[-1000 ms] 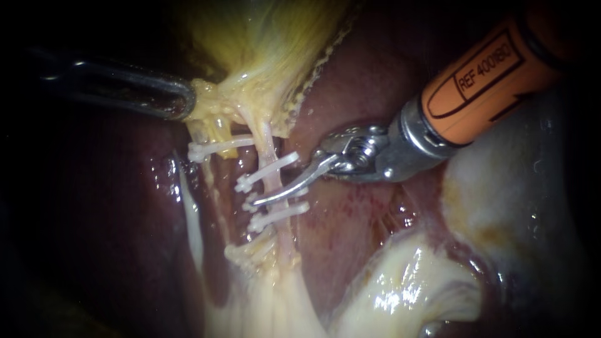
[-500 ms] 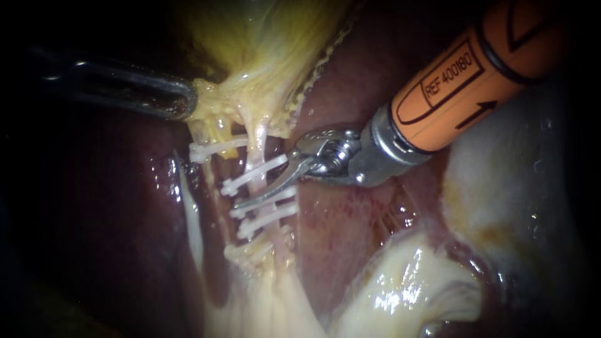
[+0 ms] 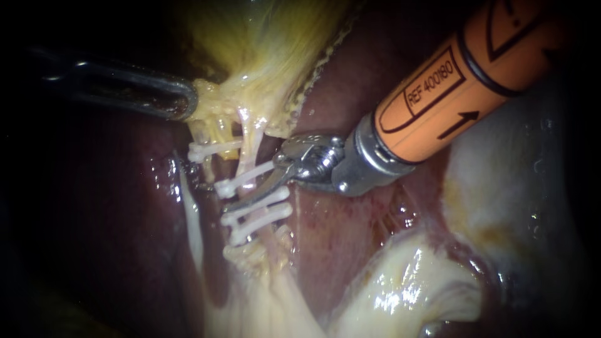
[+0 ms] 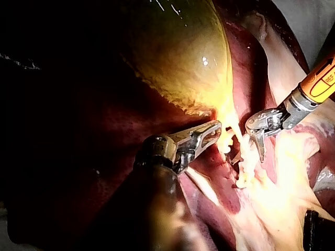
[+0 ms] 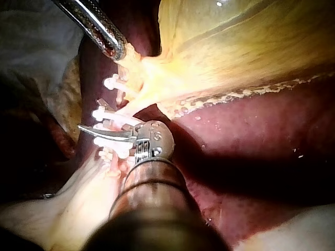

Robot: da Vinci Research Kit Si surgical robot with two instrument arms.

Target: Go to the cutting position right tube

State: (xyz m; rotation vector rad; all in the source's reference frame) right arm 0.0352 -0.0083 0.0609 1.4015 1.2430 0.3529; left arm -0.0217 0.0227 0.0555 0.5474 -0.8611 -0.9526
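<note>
Right instrument (image 3: 238, 201), entering from upper right: one blade lies across the right tube (image 3: 246, 149) at frame centre, between upper clip (image 3: 241, 180) and middle clip (image 3: 256, 201); spread or closed, I cannot tell; left instrument (image 3: 186, 103), upper left, pinches the gallbladder (image 3: 263, 50) at its lower edge.

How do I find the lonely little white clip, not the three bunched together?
Start at the big yellow gallbladder and follow it down to where the dark left instrument grips it. Just below lies the small white plastic clip, alone, apart from the three clips stacked beside the orange-shafted right instrument.
</note>
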